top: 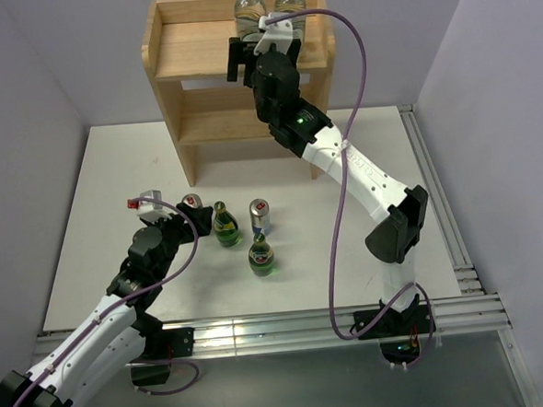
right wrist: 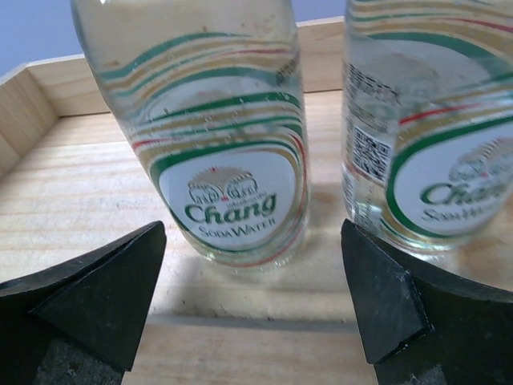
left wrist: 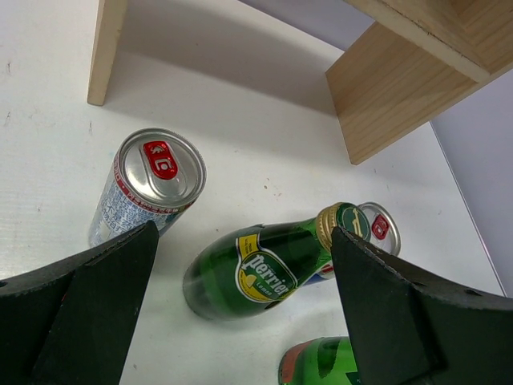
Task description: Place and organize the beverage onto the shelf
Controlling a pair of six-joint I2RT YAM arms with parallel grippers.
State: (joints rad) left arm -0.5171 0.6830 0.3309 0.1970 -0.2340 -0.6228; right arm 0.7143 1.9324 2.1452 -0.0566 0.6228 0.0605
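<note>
Two clear water bottles (top: 248, 8) (top: 289, 1) with white labels stand side by side on the shelf's (top: 188, 44) top board. My right gripper (top: 249, 50) is open just in front of them. In the right wrist view the left bottle (right wrist: 218, 160) stands free just beyond my spread fingertips (right wrist: 136, 265), and the other bottle (right wrist: 433, 144) is to its right. On the table are two dark green bottles (top: 225, 225) (top: 262, 255) and two cans (top: 193, 204) (top: 259, 213). My left gripper (top: 182, 218) hangs open over them. Its wrist view shows a green bottle (left wrist: 256, 265) between the fingers and a can (left wrist: 152, 188) to the left.
The shelf's lower tiers (top: 220, 124) show bare wood. A raised rim (right wrist: 48, 80) runs round the top board. A second can (left wrist: 377, 228) and a second green bottle (left wrist: 321, 365) stand close to the right finger. Metal rails (top: 437, 203) edge the white table at right and front.
</note>
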